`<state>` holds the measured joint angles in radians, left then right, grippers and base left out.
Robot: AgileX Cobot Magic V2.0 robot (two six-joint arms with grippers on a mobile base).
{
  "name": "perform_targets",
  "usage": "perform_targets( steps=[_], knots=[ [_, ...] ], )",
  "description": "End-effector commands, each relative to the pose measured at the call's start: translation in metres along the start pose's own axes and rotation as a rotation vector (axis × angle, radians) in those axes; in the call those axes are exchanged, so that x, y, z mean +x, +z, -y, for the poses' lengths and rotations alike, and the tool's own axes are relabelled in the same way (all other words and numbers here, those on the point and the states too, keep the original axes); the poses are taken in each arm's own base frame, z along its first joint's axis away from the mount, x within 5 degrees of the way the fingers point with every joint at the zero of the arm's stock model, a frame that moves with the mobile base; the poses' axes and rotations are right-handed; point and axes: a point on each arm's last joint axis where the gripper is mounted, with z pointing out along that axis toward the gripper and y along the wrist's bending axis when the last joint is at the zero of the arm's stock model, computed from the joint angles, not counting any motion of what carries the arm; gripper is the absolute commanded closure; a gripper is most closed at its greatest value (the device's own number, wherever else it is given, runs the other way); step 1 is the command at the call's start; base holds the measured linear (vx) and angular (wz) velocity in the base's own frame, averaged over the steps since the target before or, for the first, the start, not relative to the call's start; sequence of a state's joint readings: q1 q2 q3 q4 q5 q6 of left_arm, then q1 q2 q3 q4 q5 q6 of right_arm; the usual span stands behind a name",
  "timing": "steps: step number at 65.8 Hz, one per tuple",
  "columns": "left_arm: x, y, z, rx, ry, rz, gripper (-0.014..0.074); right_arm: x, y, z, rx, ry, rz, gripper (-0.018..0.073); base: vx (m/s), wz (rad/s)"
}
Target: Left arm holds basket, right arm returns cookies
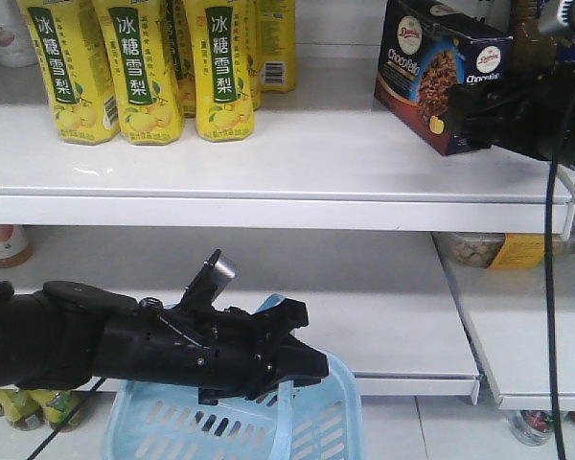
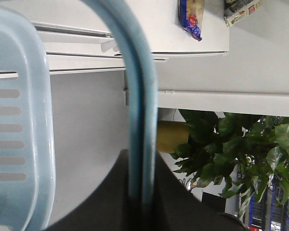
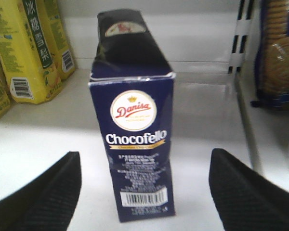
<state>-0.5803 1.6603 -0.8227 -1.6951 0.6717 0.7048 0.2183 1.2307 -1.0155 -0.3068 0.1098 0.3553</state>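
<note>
- While the cookies (image 1: 431, 72) are standing on the upper shelf surface (image 1: 297, 158) near its right edge in the front view, the right arm (image 1: 532, 115) is hovering just beside them at the frame's right side, its jaws overlapping the end of the box from this angle.
- Yellow pear-drink bottles (image 1: 144, 67) are lining the back-left part of that same surface, well apart from the box.
- Below, the left arm (image 1: 144, 340) is reaching in from the left edge, its left gripper (image 1: 287, 359) sitting clenched on the pale handle of the basket (image 1: 230, 426), which is hanging in front of the lower shelf at the bottom edge.
- Seen from the left wrist, the basket handle (image 2: 139, 120) is running top to bottom through the middle and disappearing between the dark jaws at the bottom, with the slotted basket wall (image 2: 19, 134) filling the left side.
- Green plant leaves (image 2: 231, 154) are showing at the lower right.
- Seen from the right wrist, the cookies (image 3: 135, 144) are standing upright on the white surface (image 3: 48, 139), end face forward, centred between the fingers (image 3: 48, 197) of the right gripper (image 3: 139, 192).
- Those jaws are spread wide, released, and touching nothing.
- Bottles (image 3: 29, 48) are standing toward the left edge.
</note>
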Motion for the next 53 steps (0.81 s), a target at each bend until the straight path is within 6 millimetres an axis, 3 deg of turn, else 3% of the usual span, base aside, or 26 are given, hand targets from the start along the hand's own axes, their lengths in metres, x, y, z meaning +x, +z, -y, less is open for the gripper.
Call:
perform_targets(
  steps=[1,14,24,53],
  knots=[
    [-0.001,-0.01,0.024,0.094,0.031,0.017,0.0603,-0.025,-0.027,0.001,0.002,0.008,0.102,0.0022,0.0,0.0],
    [-0.001,-0.01,0.024,0.094,0.031,0.017,0.0603,-0.035,-0.076,0.005,0.03,0.0,0.142,0.0022,0.0,0.0],
    [-0.001,-0.01,0.024,0.094,0.031,0.017,0.0603,-0.023,-0.115,0.006,0.03,-0.036,0.2,0.0022,0.0,0.0],
    [-0.001,-0.01,0.024,0.094,0.031,0.017,0.0603,0.089,-0.192,0.013,0.023,-0.054,0.278,0.0022,0.0,0.0]
  ],
)
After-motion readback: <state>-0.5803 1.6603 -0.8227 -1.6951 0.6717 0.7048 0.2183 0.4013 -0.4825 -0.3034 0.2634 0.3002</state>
